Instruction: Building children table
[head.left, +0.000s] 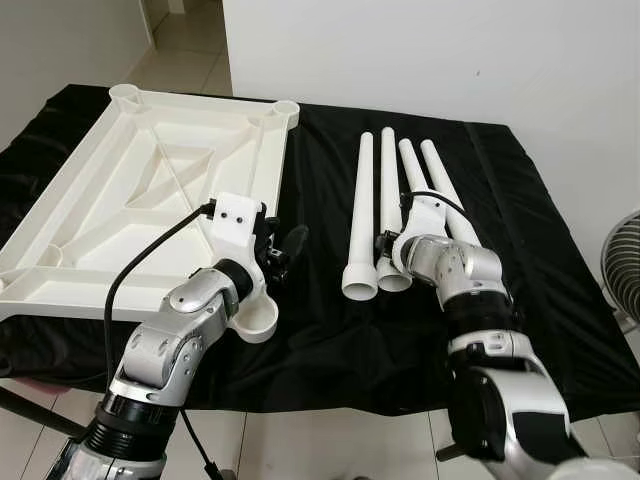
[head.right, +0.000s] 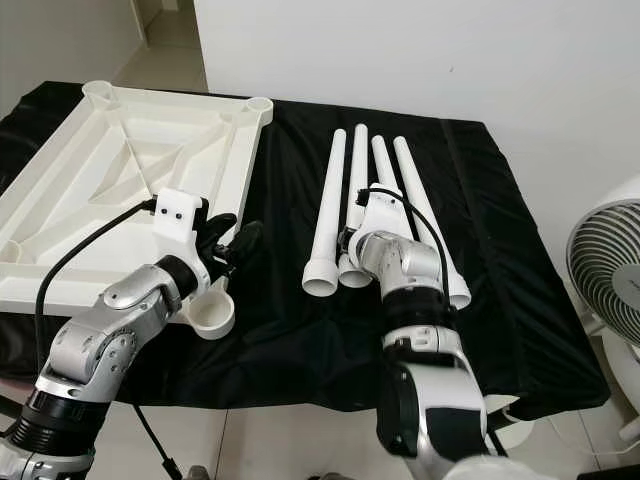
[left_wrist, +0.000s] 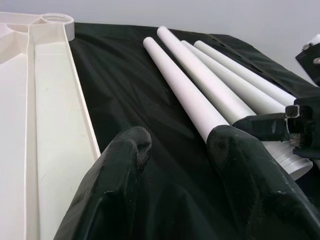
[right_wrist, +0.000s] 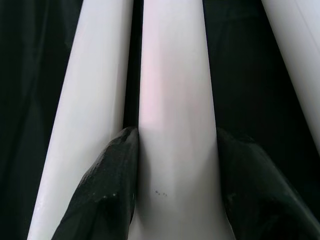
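My right end effector (right_wrist: 175, 190) is clenched astride the second leg (head.left: 391, 200), whose long axis runs toward 12 o'clock. My left end effector (head.left: 283, 245), released, hovers between the tabletop (head.left: 120, 200) and the legs.

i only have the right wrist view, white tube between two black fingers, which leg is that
Observer: The right gripper straddles the second leg from the robot's left, in a row of four on the black cloth.
Operator: where's the other arm
Observer: The left gripper hovers open beside the tabletop, holding nothing.
Operator: tabletop flipped?
Observer: Yes, ribbed underside up, with a round socket at the near corner.
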